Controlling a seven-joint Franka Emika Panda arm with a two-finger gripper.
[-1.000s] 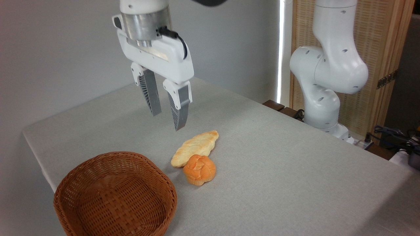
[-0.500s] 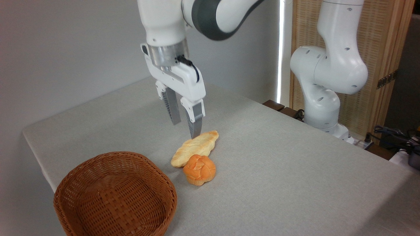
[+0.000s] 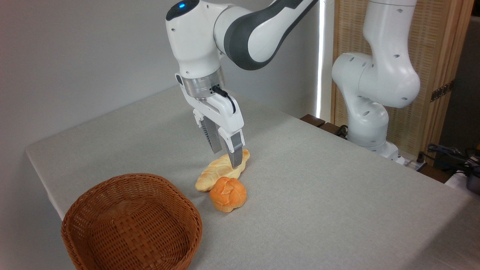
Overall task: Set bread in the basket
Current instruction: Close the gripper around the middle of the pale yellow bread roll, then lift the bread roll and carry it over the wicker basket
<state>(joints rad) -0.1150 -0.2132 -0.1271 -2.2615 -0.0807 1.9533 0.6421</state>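
Since a second ago the arm point(image 3: 240, 33) has swung down from high above the table point(image 3: 337, 195) and now reaches over its middle, so much more of the white and grey links shows in the picture. The pincer point(image 3: 227, 157) has dropped with it, from well clear of the cloth to right at the bread point(image 3: 221, 170), and has shifted rightward on the way. Nothing on the table has moved: basket, loaf and bun lie where they lay before.

The pincer points straight down with its jaws parted, a clear gap between the two ribbed fingers point(image 3: 235, 152). They straddle the upper half of the bread, the nearer finger in front of the loaf and the farther one behind it. Whether either finger touches the crust cannot be told; nothing is lifted.

The basket point(image 3: 131, 225) sits well below and to the left of the pincer, near the table's front corner. The bread lies flat directly under the pincer, its lower end running down-left. The small orange bun point(image 3: 228, 194) rests just below the pincer, touching the loaf's near side.
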